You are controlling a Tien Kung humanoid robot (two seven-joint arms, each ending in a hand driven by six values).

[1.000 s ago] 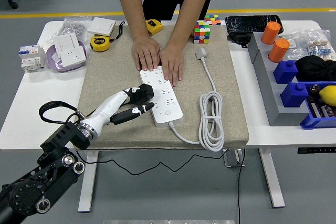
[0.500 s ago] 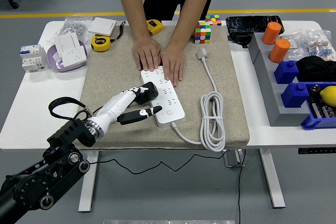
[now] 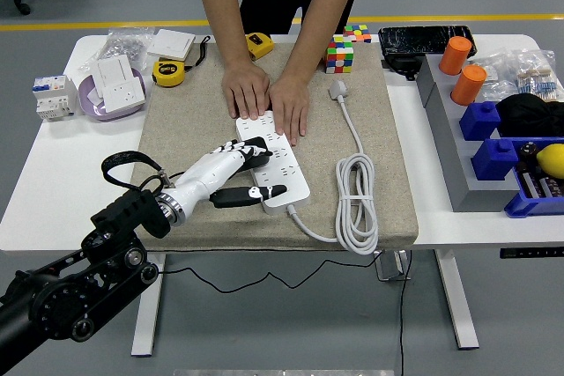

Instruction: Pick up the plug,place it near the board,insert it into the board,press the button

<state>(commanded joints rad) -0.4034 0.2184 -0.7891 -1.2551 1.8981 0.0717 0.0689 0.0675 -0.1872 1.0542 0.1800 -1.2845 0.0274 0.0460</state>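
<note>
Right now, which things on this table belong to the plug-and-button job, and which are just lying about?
In the job:
- black plug, held in the left robot hand
- white power strip, steadied by a person's hands
- its white cable

Lying about:
- Rubik's cube
- yellow tape measure
- orange cylinders
- blue bins
- wall socket
</note>
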